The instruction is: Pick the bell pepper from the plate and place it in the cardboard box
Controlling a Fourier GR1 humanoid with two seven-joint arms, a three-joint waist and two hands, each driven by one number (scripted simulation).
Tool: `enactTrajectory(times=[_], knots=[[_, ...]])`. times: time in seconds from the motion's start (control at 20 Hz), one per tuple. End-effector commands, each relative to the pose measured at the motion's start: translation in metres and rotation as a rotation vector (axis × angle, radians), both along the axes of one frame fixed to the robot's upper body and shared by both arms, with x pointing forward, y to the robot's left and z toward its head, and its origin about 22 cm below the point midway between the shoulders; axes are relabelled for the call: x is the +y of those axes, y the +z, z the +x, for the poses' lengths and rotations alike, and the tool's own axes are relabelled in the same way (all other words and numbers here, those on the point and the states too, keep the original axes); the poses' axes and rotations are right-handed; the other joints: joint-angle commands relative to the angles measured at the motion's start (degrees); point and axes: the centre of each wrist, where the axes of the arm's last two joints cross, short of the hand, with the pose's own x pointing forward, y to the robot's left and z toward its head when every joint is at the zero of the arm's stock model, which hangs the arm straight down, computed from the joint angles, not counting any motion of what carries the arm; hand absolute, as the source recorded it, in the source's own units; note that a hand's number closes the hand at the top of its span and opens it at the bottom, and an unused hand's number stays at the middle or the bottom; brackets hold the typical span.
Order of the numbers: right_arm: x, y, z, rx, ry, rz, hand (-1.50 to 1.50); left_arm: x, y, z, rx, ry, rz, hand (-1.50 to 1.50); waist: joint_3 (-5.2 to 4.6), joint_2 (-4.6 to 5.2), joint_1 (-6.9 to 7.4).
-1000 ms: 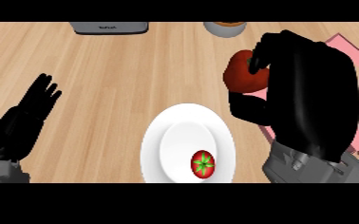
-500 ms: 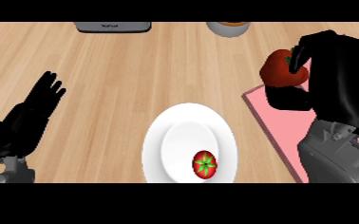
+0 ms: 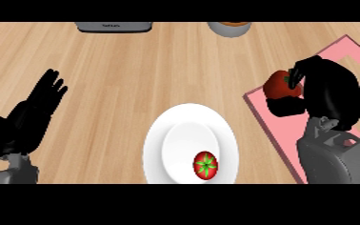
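The wooden counter [image 3: 141,76] fills most of what I see from my head. At its right side lies the box [image 3: 271,119], a pink shape with a raised rim, seen from straight above; its far corner reaches toward the right edge. Nearer the middle, low in the view, sits the white plate [image 3: 172,138], and on its lower part rests a small red fruit with a green star-shaped stem [image 3: 205,165], apart from either of my hands.

My right hand [image 3: 327,93] is over the box, fingers and thumb curled round the red bell pepper [image 3: 281,85], which shows at the left side of my grip, partly hidden by my fingers. The pepper is off the plate and, as I judge it, above the box's left portion, just inside the rim. I cannot tell from this steep view whether it hangs above the pink floor or touches it.

My left hand [image 3: 32,117] rests at the left edge, fingers straight and spread, holding nothing.

At the top edge a grey appliance [image 3: 115,26] and a small bowl [image 3: 230,27] stand well apart from all this.

So the pick looks done and the carry looks nearly done. What is left, I think, is to lower if needed, uncurl my fingers so the pepper settles in the box, and draw the hand clear.
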Motion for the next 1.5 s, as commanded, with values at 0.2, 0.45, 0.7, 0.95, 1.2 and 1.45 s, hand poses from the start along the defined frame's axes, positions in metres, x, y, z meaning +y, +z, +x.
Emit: enactTrajectory(times=[0.2,0.45,0.7,0.95,1.2,1.45], knots=[[-0.043,-0.052,-0.011,0.129,0.001,0.131,-1.50,-0.010,0.003,-0.009,-0.004,-0.012,-0.011,0.00,0.00,-0.11,-0.09],[-0.032,-0.054,-0.024,-0.094,0.035,0.201,-1.50,0.004,0.003,-0.009,0.008,-0.015,-0.010,0.00,0.01,-0.14,-0.12],[-0.043,-0.022,-0.029,-0.416,-0.084,0.451,-1.50,0.005,-0.004,-0.017,0.011,0.001,-0.001,0.00,0.05,-0.25,-0.17],[-0.074,-0.019,-0.059,-0.532,-0.117,0.553,-1.50,-0.006,0.012,-0.015,0.004,-0.001,-0.014,0.00,0.06,-0.26,-0.51],[-0.116,-0.015,-0.100,-0.583,-0.154,0.600,-1.50,0.008,0.020,-0.006,-0.007,0.017,-0.011,0.00,0.05,-0.25,-0.88],[-0.162,0.005,-0.135,-0.609,-0.107,0.651,-1.50,0.014,-0.006,-0.018,0.008,0.010,0.016,0.00,0.00,-0.22,-0.79]])
